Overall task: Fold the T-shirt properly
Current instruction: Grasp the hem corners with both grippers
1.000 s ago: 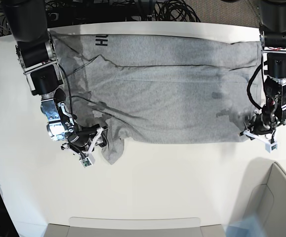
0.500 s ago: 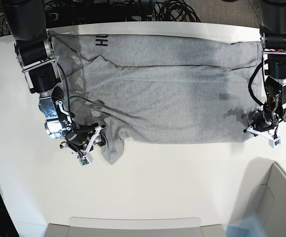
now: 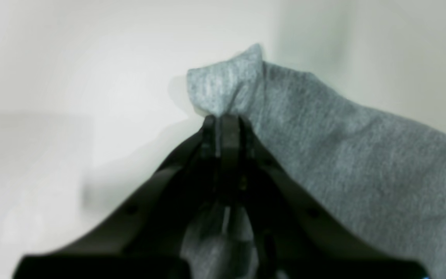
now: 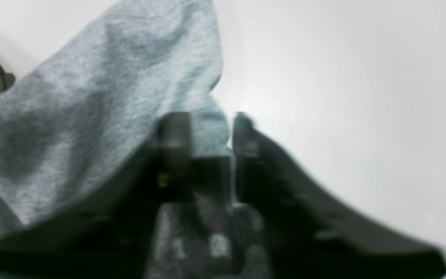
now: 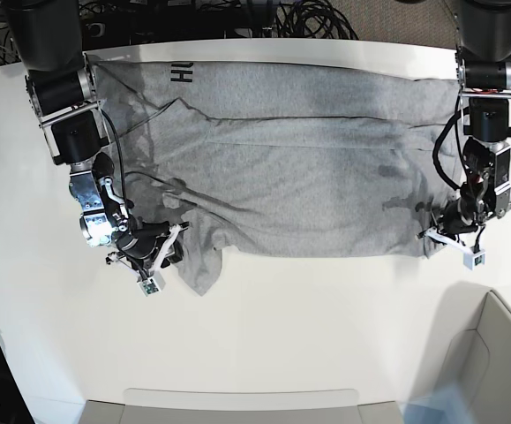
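The grey T-shirt (image 5: 308,168) lies spread across the white table (image 5: 308,318), with black lettering (image 5: 181,72) at its far left corner. My left gripper (image 5: 442,235) is at the shirt's near right corner. In the left wrist view it (image 3: 223,118) is shut on a pinched corner of the shirt (image 3: 343,155). My right gripper (image 5: 167,249) is at the hanging sleeve on the near left. In the blurred right wrist view its (image 4: 207,130) jaws stand apart around a fold of the shirt (image 4: 91,97), and a sliver of table shows between them.
A grey bin (image 5: 493,353) stands at the near right corner. A grey tray edge (image 5: 237,406) lies along the near side. Cables (image 5: 308,18) lie behind the table's far edge.
My left gripper has moved left with the shirt corner, bunching the cloth there. My right gripper has shifted slightly at the sleeve.
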Tool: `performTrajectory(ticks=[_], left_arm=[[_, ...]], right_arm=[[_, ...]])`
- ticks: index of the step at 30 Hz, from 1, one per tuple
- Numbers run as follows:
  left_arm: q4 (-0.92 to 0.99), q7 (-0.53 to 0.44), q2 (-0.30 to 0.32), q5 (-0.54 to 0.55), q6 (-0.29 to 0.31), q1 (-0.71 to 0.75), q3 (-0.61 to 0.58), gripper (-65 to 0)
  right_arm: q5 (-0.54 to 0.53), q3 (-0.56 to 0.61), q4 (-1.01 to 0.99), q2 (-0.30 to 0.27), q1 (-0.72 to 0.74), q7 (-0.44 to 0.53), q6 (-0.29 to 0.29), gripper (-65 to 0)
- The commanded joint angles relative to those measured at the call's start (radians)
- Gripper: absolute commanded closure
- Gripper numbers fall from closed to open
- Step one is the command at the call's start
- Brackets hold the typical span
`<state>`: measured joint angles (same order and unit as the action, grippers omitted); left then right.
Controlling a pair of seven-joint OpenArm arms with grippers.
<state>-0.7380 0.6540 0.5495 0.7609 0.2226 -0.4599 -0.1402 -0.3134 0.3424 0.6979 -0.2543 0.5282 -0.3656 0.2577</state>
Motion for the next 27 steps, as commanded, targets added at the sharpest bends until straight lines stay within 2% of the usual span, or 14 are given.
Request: performTrajectory(ticks=[1, 2, 6, 10, 14, 21, 24, 27], left_arm=[[-0.013, -0.021, 0.016, 0.001, 0.001, -0.017, 0.012, 0.0], [-0.018, -0.027, 0.016, 0.001, 0.001, -0.015, 0.040, 0.0], [-0.084, -0.027, 0.016, 0.001, 0.002, 0.037, 0.198, 0.0], [-0.193, -0.026, 0.016, 0.001, 0.002, 0.099, 0.278, 0.0], [-0.252, 0.003, 0.017, 0.001, 0.004, 0.149, 0.285, 0.0], [-0.366, 0.014, 0.017, 0.001, 0.002, 0.229, 0.288, 0.0], [-0.430, 0.019, 0.017, 0.001, 0.002, 0.280, 0.345, 0.0], [-0.481, 0.069, 0.016, 0.001, 0.002, 0.323, 0.409, 0.0]], right_arm=[[0.021, 0.004, -0.002, -0.001, -0.009, -0.091, 0.012, -3.3], [0.021, 0.004, 0.013, -0.001, -0.010, -0.089, 0.012, 0.0], [0.020, 0.004, 0.101, -0.007, -0.026, -0.094, 0.012, 0.0], [0.020, 0.002, 0.223, -0.026, -0.067, -0.105, 0.009, 0.0], [0.020, -0.022, 0.331, -0.041, -0.090, -0.218, 0.007, 0.0], [0.020, -0.242, 0.532, -0.026, -0.167, -0.373, 0.012, 0.0], [0.020, -0.268, 0.607, -0.030, -0.197, -0.422, 0.012, 0.0], [0.020, -0.288, 0.681, -0.040, -0.233, -0.464, 0.012, 0.0]])
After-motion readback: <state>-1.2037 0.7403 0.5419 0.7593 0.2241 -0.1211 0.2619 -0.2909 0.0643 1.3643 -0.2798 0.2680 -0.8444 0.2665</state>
